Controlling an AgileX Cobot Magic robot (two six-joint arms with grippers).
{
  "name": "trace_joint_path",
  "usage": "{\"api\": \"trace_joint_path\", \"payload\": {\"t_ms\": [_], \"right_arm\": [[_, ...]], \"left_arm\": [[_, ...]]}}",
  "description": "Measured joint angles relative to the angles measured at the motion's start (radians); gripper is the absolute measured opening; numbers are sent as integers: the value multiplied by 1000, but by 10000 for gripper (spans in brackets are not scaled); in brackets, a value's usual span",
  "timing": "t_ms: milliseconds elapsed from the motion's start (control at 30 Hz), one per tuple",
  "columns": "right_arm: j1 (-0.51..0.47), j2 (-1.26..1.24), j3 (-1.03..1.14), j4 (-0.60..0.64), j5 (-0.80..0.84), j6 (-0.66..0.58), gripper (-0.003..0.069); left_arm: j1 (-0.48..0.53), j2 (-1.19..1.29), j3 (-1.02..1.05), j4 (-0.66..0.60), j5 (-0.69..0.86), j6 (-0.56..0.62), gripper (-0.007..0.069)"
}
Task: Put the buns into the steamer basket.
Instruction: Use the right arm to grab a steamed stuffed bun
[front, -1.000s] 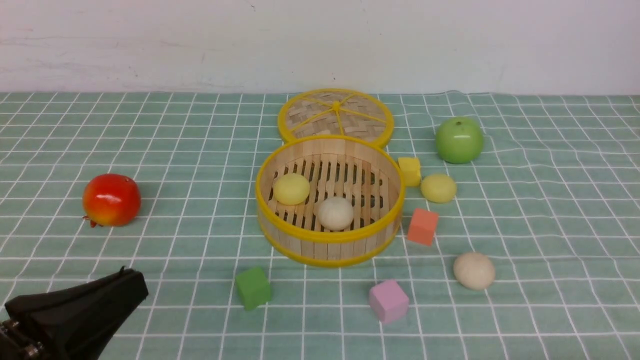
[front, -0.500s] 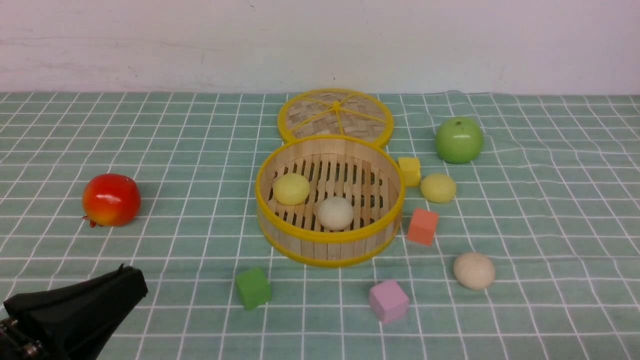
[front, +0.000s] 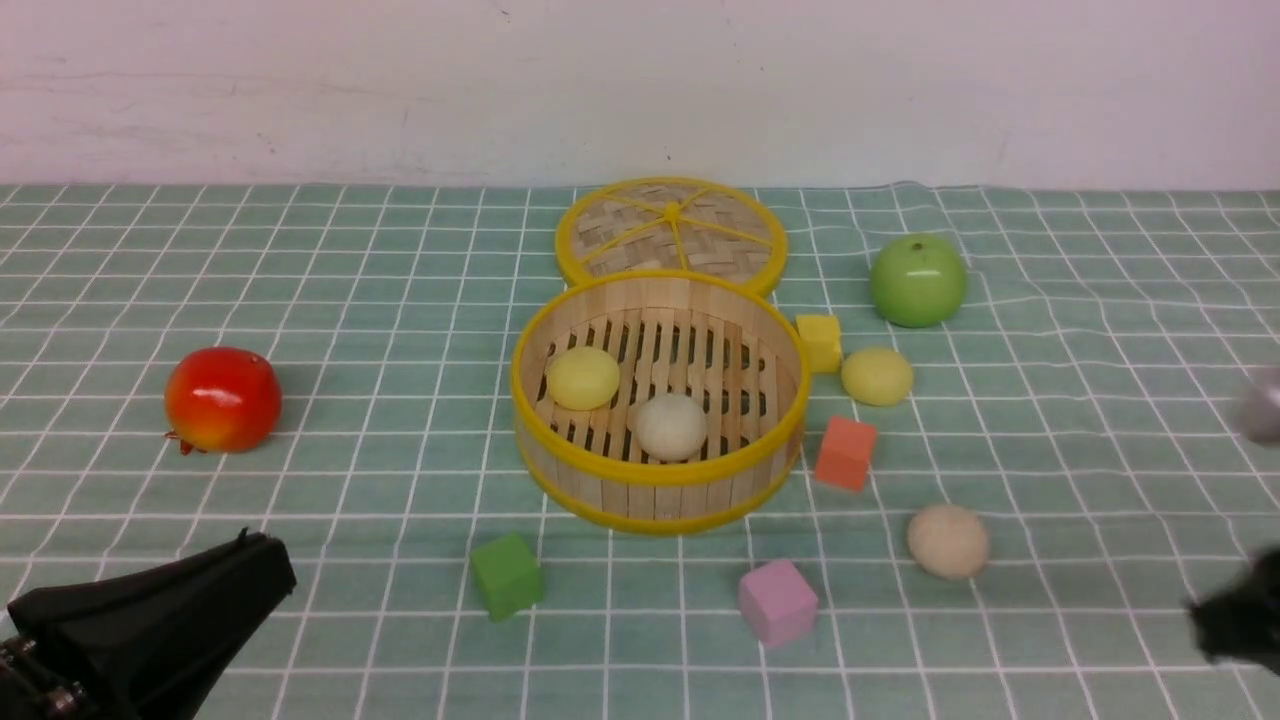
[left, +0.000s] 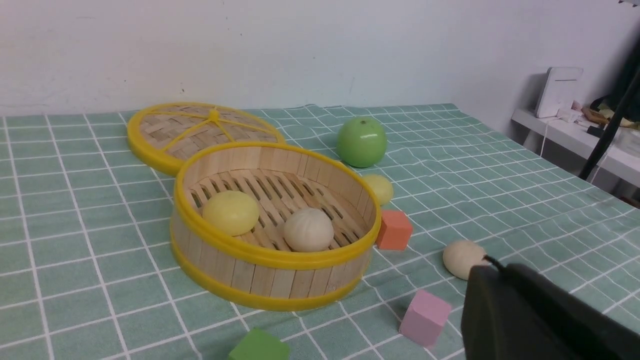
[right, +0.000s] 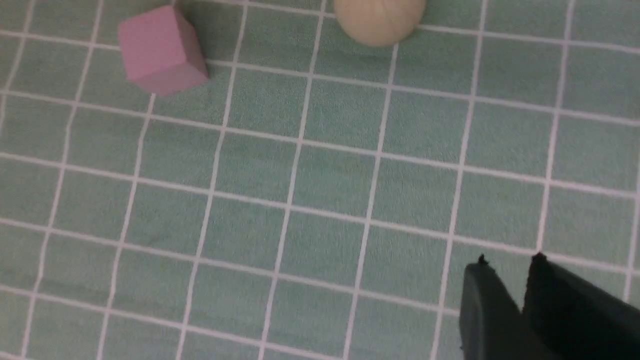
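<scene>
Mid-counter (front: 400, 330): basket (front: 655, 478) upright, holding inner yellow bun (front: 583, 378) on the slats toward the left wall and inner beige bun (front: 671, 427) nearer the front wall, the two apart. Behind it, lid (front: 670, 230) lying flat, near edge hidden by the basket's far wall; cannot tell whether touching. To the basket's right: outer yellow bun (front: 877, 376) just beside yellow cube (front: 820, 342), apple (front: 918, 280) farther back, orange cube (front: 846, 453) near the basket wall, outer beige bun (front: 948, 541) closer to the robot, pink cube (front: 777, 602) to its left. Green cube (front: 507, 576) in front of the basket, red fruit (front: 222, 400) well off to the left. In left wrist view: outer yellow bun half hidden behind the basket rim, yellow cube fully hidden, green cube cut by the frame edge, outer beige bun partly covered by left end effector (front: 255, 550). Reads as one black wedge in both views, mostly out of frame, no gap to be seen, nothing held, low at the near left corner. Right end effector (right: 509, 262) over bare counter, short of the outer beige bun, itself cut by the frame edge in right wrist view; fingers (right: 487, 310) pressed close, only a notch between the tips, empty. In front view merely a dark blur at the right edge, with a grey smear (front: 1262, 405) above it, too blurred to name.
</scene>
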Motion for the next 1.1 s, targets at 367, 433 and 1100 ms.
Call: {"api": "trace_joint_path", "payload": {"t_ms": [367, 433, 1100], "right_arm": [[30, 503, -336, 78, -10, -98, 172], [30, 580, -370, 78, -27, -98, 213], [30, 775, -455, 43, -161, -67, 260]], "left_arm": [[0, 0, 0, 0, 0, 0, -13], [0, 0, 0, 0, 0, 0, -13], [0, 0, 0, 0, 0, 0, -10]]}}
